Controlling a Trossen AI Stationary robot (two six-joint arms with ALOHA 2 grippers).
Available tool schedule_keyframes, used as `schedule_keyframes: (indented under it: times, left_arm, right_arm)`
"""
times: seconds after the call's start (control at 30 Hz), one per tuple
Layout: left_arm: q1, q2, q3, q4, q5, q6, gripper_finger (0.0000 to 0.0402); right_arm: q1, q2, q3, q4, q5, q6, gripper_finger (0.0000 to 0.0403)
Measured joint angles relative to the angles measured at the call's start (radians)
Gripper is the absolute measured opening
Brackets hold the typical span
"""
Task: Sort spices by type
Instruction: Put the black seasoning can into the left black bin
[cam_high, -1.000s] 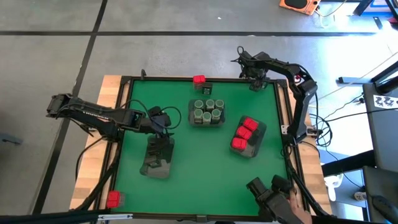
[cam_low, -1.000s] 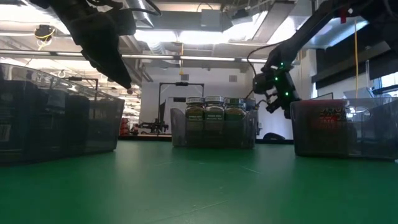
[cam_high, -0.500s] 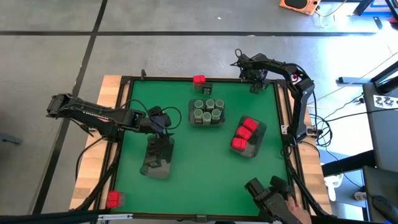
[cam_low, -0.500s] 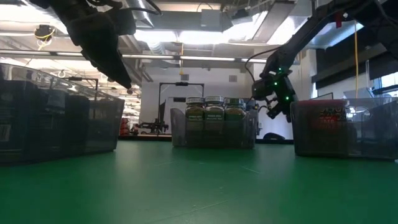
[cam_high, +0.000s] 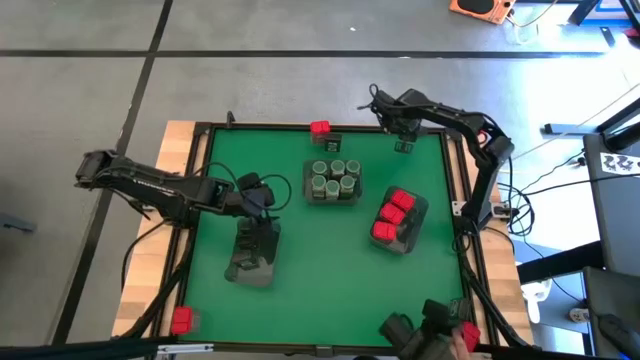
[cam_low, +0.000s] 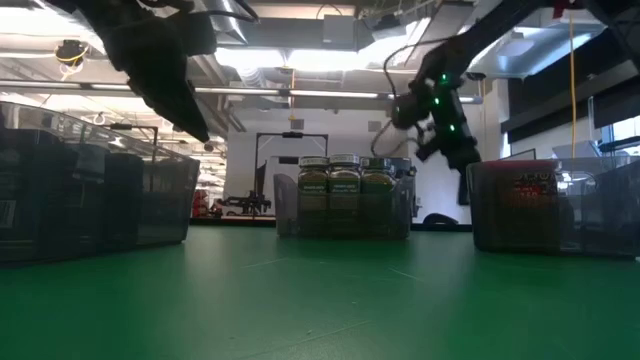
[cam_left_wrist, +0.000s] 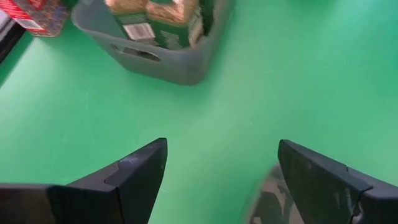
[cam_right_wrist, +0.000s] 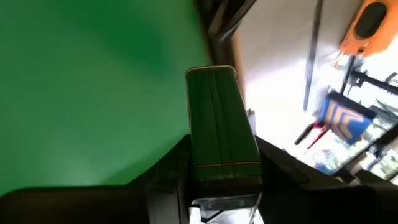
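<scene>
Green felt-like mat (cam_high: 300, 250); fingers (cam_right_wrist: 168, 186) clamp rectangular tin (cam_right_wrist: 219, 124)

The right claw (cam_high: 403, 137) now sits a little further in from the bench's back right corner than a second ago, and in the low view it hangs higher above the green surface. Its jaws have narrowed and are clamped on a dark green tin (cam_right_wrist: 219, 127), which sticks out ahead of its fingers.

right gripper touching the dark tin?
Touching. The right wrist view shows the right gripper with both fingers pressed against the dark tin, one on each side.
</scene>
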Motion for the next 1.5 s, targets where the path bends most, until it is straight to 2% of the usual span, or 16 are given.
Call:
schedule_keyframes:
  times: [0.4,0.67,0.9,1.13,1.3,1.5]
  left_arm:
    - [-0.105,0.000,0.000,-0.015,-0.002,-0.071,0.0304]
    - [-0.201,0.000,0.000,-0.014,-0.016,-0.146,0.0304]
    - [-0.274,0.000,0.000,-0.014,-0.054,-0.195,0.0304]
    - [-0.319,0.000,0.000,-0.012,-0.064,-0.220,0.0304]
    - [-0.341,0.000,0.000,-0.001,-0.064,-0.223,0.0304]
    - [-0.358,0.000,0.000,0.047,-0.064,-0.216,0.0304]
  right_arm:
    - [0.314,-0.182,0.139,-0.163,-0.061,0.158,0.0127]
    - [0.551,-0.214,0.206,-0.166,-0.151,0.273,0.0127]
    - [0.755,-0.203,0.209,-0.110,-0.297,0.417,0.0127]
    - [0.930,-0.180,0.209,0.025,-0.384,0.558,0.0127]
    - [1.011,-0.121,0.209,0.085,-0.450,0.625,0.0127]
    - [1.049,-0.012,0.209,0.079,-0.527,0.689,0.0127]
